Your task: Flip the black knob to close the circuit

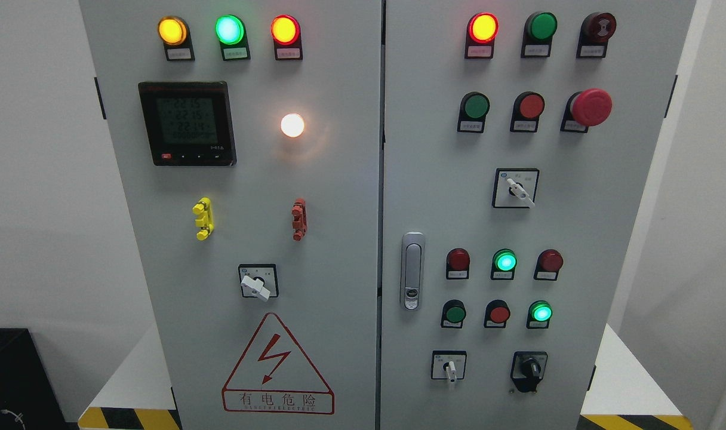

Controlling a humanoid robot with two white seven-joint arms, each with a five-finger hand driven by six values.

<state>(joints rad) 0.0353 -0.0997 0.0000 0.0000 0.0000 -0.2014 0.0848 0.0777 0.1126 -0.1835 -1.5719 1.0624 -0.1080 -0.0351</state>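
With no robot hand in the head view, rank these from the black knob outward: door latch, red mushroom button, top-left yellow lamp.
1. door latch, up and left of the black knob, at the right door's edge.
2. red mushroom button, upper right.
3. yellow lamp, far top left.

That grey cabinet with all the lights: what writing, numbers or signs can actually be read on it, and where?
"有电危险": on the red-outlined triangular lightning-bolt warning sign, low on the grey metal cabinet's left door.
"22.." on three rows: black digital meter; the last digits are blurred.
Small white label plates under the lamps and buttons: too small to read.
Markings around the black rotary knob: unreadable.
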